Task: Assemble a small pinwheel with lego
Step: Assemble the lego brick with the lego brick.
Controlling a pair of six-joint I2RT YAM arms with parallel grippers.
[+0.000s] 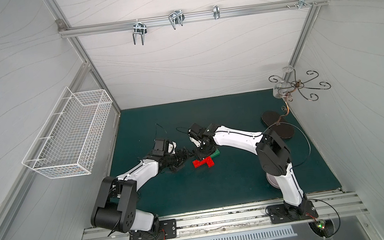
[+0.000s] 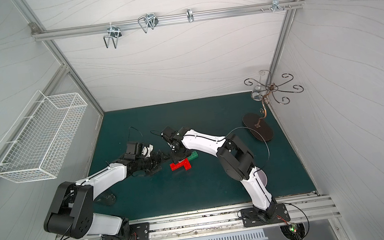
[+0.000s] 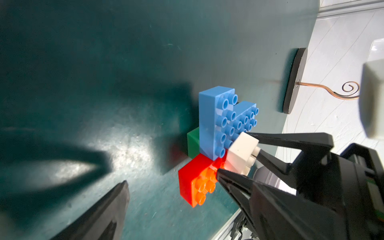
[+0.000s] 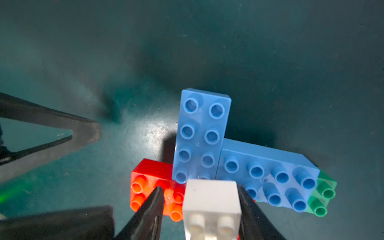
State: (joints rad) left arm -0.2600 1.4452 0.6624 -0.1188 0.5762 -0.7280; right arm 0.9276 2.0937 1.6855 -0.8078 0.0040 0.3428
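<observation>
Dark green table mat (image 1: 218, 184). Left gripper (image 1: 184, 159): jaws spread wide, empty, just beside the build. Right gripper (image 4: 199, 188): jaws partly parted, straddling the white square brick (image 4: 211, 197); one finger touches its side, the other stands clear. Pinwheel (image 1: 205, 162): flat near the mat's middle, with red and blue blades and a green stem. The white square brick sits atop its centre.

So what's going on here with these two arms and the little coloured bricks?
A two-armed robot is building a lego pinwheel on the teal mat. The right gripper straddles a white square brick at the centre, where the red bricks and blue bricks meet. A gap shows on one side, so it isn't clamped. The left gripper hovers open and empty beside the build.
</observation>
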